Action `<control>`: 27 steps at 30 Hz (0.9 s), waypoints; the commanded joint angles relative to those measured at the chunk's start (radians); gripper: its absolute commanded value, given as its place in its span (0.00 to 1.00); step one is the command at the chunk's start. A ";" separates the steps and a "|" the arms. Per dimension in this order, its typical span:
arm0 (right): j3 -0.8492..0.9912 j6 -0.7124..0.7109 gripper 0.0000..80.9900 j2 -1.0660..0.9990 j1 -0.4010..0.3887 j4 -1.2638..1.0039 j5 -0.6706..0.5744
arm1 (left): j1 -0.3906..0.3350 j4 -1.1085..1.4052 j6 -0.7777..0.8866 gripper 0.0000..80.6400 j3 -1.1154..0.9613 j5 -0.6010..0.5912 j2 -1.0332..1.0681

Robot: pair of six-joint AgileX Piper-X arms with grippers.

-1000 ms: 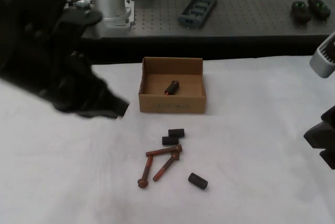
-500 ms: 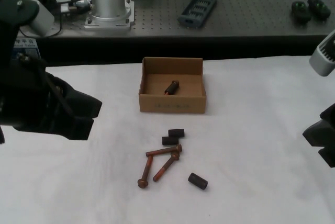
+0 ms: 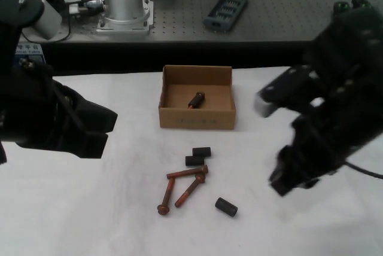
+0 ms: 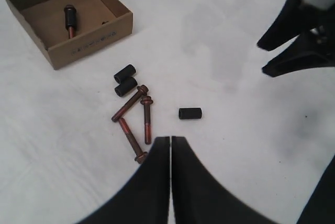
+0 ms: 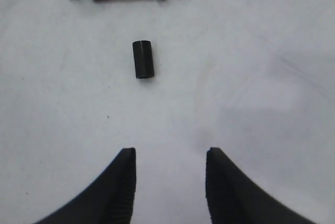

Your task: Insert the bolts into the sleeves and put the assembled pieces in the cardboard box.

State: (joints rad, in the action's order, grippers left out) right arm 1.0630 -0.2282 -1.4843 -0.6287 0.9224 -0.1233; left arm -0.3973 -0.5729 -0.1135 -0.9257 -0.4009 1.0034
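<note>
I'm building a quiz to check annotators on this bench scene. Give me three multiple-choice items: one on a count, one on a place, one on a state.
1. How many loose bolts lie on the white cloth? A) two B) three C) five
2. Where does the assembled piece lie? A) in the cardboard box B) on the cloth beside it C) in a gripper
3. How does the right gripper stand? A) open, holding nothing B) shut on a sleeve C) shut on a bolt
Key: 1 B, three show, clustered on the cloth; 2 A, it rests on the box floor; 3 A, its wrist view shows it spread with nothing between.
</note>
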 commanded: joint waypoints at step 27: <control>0.209 -0.066 0.40 -0.426 -0.113 -0.022 -0.063 | 0.002 0.059 -0.006 0.01 -0.001 -0.003 -0.007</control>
State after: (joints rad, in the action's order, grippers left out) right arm 1.2602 -0.2703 -1.9020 -0.7401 0.9051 -0.1801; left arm -0.3973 -0.5209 -0.1135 -0.9234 -0.4009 1.0034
